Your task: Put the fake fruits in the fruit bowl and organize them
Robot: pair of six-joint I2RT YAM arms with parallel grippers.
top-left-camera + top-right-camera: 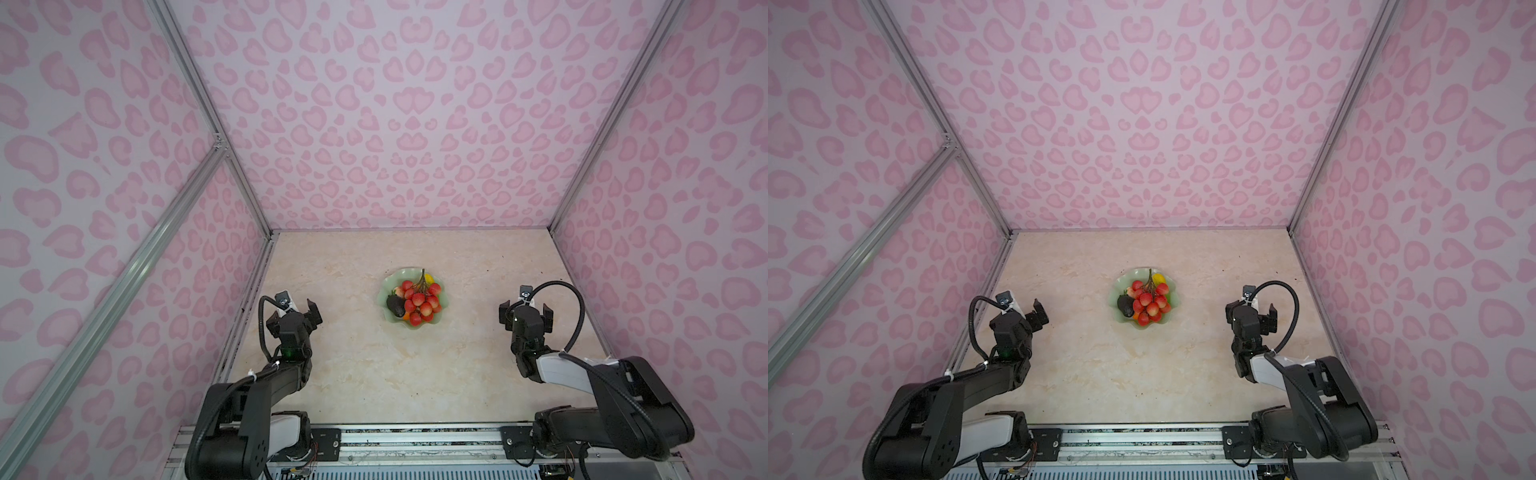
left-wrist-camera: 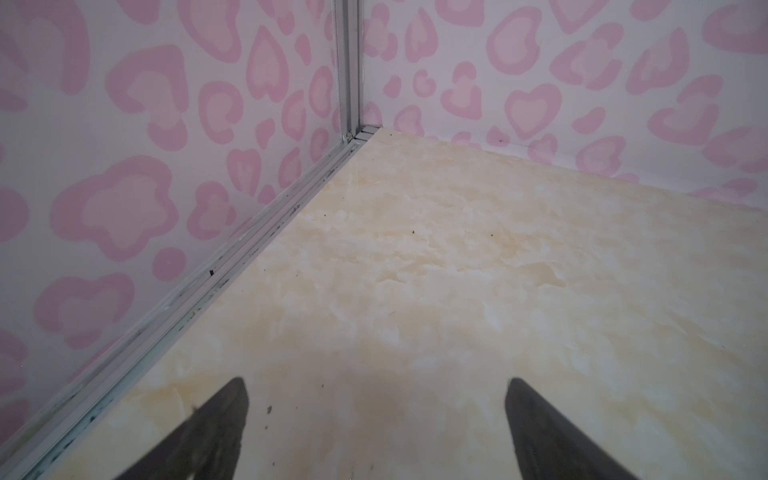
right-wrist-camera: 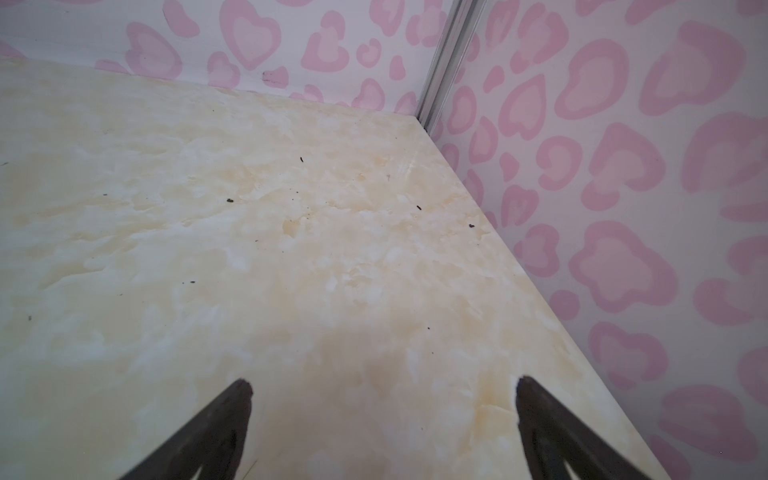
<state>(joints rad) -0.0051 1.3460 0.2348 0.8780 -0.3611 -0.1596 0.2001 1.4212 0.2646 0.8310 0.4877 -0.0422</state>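
Metal rail (image 1: 415, 434): nearest, along the front edge of the tabletop (image 1: 374, 374).
Fruit bowl (image 1: 395, 278): mid-tabletop, holding the bunch of red berries (image 1: 419, 301) on top, dark lump (image 1: 395, 305) at its left, yellow fruit (image 1: 429, 277) at the far rim.
Left hand (image 1: 296, 312): spread wide, holding nothing — well apart from the bowl.
Right hand (image 1: 525, 312): spread wide, empty, on the bowl's other side.
Views: both top views show bowl and fruit — my wrist views only bare tabletop, pink walls (image 2: 124, 166), my fingertips (image 2: 226, 415).

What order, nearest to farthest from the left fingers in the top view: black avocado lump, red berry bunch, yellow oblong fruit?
1. Black avocado lump, left side of mint-green wavy bowl.
2. Red berry bunch, middle.
3. Yellow oblong fruit, far right rim.
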